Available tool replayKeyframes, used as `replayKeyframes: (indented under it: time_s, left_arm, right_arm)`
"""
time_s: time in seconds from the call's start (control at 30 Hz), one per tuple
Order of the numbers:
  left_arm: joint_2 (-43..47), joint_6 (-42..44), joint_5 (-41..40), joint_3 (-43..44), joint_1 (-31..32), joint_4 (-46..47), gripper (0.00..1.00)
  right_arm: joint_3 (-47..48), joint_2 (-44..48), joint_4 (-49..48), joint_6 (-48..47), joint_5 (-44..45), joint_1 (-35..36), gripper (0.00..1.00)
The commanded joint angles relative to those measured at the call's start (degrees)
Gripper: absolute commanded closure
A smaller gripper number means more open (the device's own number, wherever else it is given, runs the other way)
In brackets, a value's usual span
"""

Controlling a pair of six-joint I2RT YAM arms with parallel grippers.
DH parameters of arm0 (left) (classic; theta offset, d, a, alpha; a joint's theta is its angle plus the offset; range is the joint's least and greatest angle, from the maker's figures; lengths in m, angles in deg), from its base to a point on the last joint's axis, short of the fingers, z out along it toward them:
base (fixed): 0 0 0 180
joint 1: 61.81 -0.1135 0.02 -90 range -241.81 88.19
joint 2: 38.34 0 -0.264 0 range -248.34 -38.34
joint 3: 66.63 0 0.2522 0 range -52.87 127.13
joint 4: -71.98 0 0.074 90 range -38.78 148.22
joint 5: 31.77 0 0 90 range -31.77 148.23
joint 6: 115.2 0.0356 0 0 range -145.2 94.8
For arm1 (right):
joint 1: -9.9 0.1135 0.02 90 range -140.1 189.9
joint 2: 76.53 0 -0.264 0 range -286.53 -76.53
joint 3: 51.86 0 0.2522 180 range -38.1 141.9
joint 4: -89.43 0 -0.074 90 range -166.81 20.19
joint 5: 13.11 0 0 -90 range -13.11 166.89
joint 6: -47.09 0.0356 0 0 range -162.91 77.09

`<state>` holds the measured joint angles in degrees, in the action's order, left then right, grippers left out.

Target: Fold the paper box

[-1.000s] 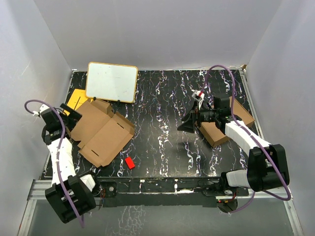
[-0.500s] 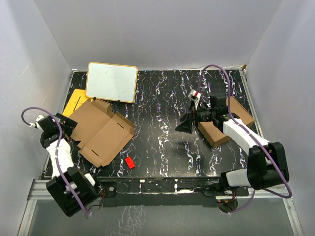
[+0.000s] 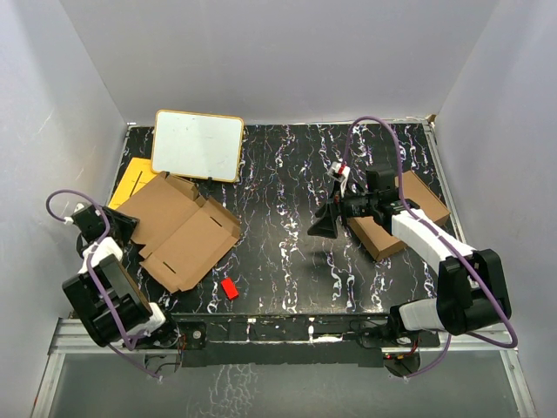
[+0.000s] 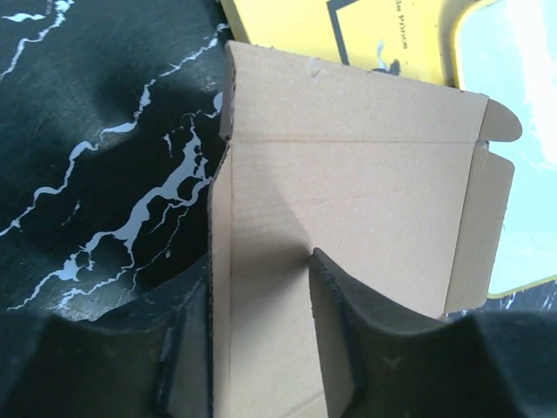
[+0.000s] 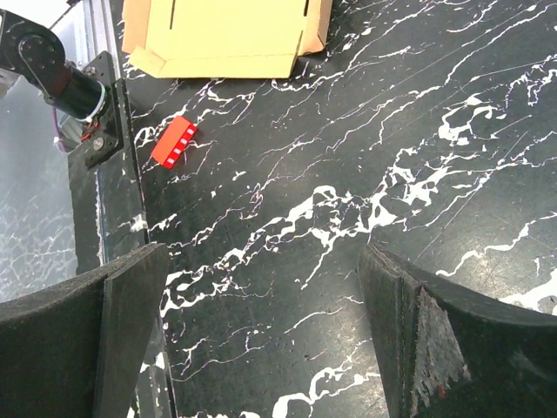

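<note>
The paper box (image 3: 178, 231) lies unfolded and flat on the left of the black marbled table, a thin brown die-cut sheet with flaps and tabs. My left gripper (image 3: 120, 226) is at its left edge. In the left wrist view the paper box (image 4: 348, 174) fills the middle of the frame. The left gripper (image 4: 259, 266) straddles the narrow edge flap, jaws partly closed with a wide gap between them, one finger outside the edge and one on the panel. My right gripper (image 3: 324, 225) hangs open over bare table at mid-right, and nothing sits between the right gripper's (image 5: 261, 261) fingers.
A whiteboard (image 3: 198, 144) and a yellow envelope (image 3: 135, 177) lie behind the paper box. A small red block (image 3: 229, 288) sits near the front edge. One brown box stands under the right arm. White walls enclose the table.
My left arm has come down at the box's left edge and its jaws have narrowed around the edge flap. The right gripper drifted slightly left, still open.
</note>
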<state>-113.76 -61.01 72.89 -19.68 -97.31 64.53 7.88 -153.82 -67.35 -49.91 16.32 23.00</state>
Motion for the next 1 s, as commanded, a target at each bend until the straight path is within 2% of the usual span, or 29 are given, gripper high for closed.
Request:
replayKeyframes:
  time_s: [0.0,0.17,0.33,0.43,0.5,0.57,0.7,0.8,0.97]
  left_arm:
    - [3.9,-0.2,4.0,-1.1,-0.4,3.4,0.65]
    - [9.9,1.3,5.4,-2.0,-0.3,1.4,0.86]
    - [14.4,1.4,10.5,-3.2,-0.3,2.4,0.99]
    - [16.2,-0.2,16.7,-3.6,-0.2,4.7,1.0]
    - [17.0,-3.4,22.1,-4.6,0.2,9.5,1.0]
    - [17.5,-7.0,26.5,-5.5,2.6,16.6,1.0]
    - [18.0,-11.7,30.4,-3.8,7.7,23.5,1.0]
    - [18.3,-17.6,30.2,-4.1,12.6,30.7,1.0]
    - [18.0,-20.9,21.5,-6.1,24.1,39.9,1.0]
  right_arm:
    - [2.8,-0.5,-1.5,-2.3,0.1,0.4,0.01]
    - [2.9,-0.8,-1.1,-2.6,0.5,0.5,0.02]
    - [3.1,-1.2,-0.8,-2.8,0.7,0.5,0.01]
    - [3.1,-1.4,-0.8,-3.1,0.8,0.5,0.02]
    - [3.1,-1.7,-0.7,-3.3,0.4,0.5,0.02]
    - [3.1,-2.0,-0.7,-3.4,-0.4,0.5,0.02]
    - [3.0,-2.6,-1.0,-3.4,-3.1,0.5,0.02]
    - [2.9,-3.3,-1.7,-2.7,-5.1,0.5,0.02]
    - [2.4,-4.1,-3.8,-1.0,-6.4,0.5,0.02]
